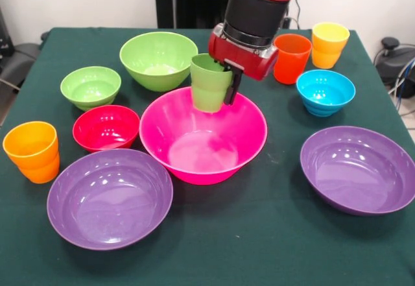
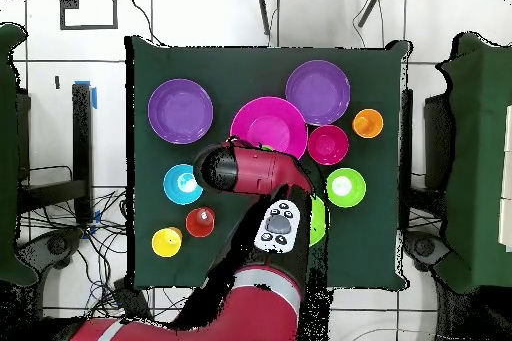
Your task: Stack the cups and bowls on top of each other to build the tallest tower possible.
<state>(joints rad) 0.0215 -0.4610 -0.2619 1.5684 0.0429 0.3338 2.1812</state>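
Purple bowls (image 1: pixel 110 198) before gripper-held (image 1: pixel 224 82) green cup (image 1: pixel 209 82)

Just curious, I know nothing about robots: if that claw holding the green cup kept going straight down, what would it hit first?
Probably the hot-pink bowl: the gripper points down, and the green cup it holds hangs over the bowl's far side.

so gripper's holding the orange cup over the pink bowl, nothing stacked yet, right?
Wrong colour. The front view shows the gripper shut on the green cup, held over the far rim of the pink bowl. The orange cup sits untouched on the table. Nothing is stacked yet.
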